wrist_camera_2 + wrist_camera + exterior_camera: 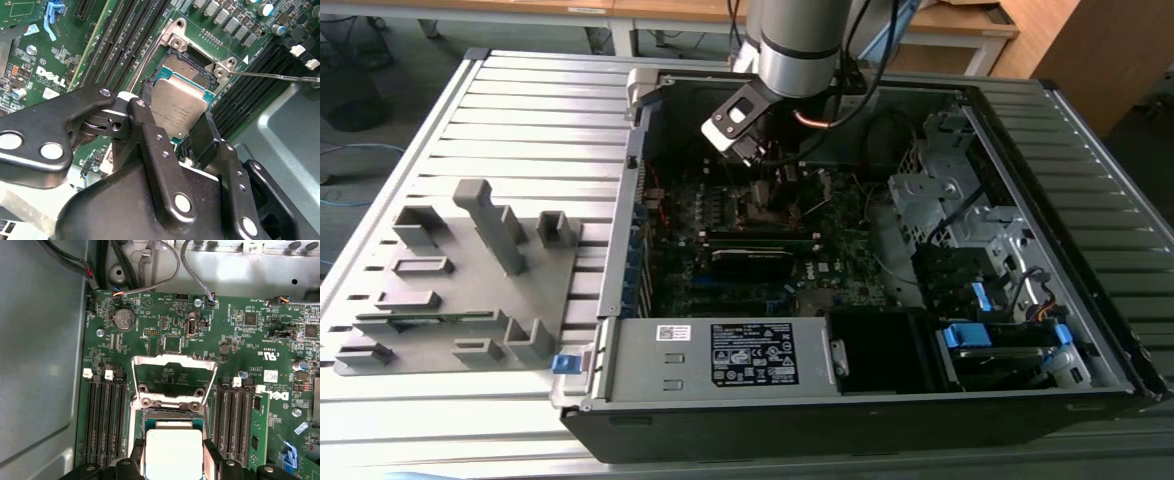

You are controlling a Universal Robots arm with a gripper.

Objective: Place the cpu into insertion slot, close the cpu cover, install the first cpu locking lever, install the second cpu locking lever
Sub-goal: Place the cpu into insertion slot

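Holding the cpu [172, 452] tight by its edges in the end effector [175, 456]; hanging right over the insertion slot [172, 415]. With the cpu cover [175, 360] flipped up, open.

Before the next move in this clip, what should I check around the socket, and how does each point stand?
1. cpu gripped between the fingers: ok.
2. cpu cover raised off the insertion slot: ok.
3. Slot free of stray parts: ok, as far as it is visible.
4. cpu seated flat in the slot: cannot tell.
5. Locking lever unlatched: ok.
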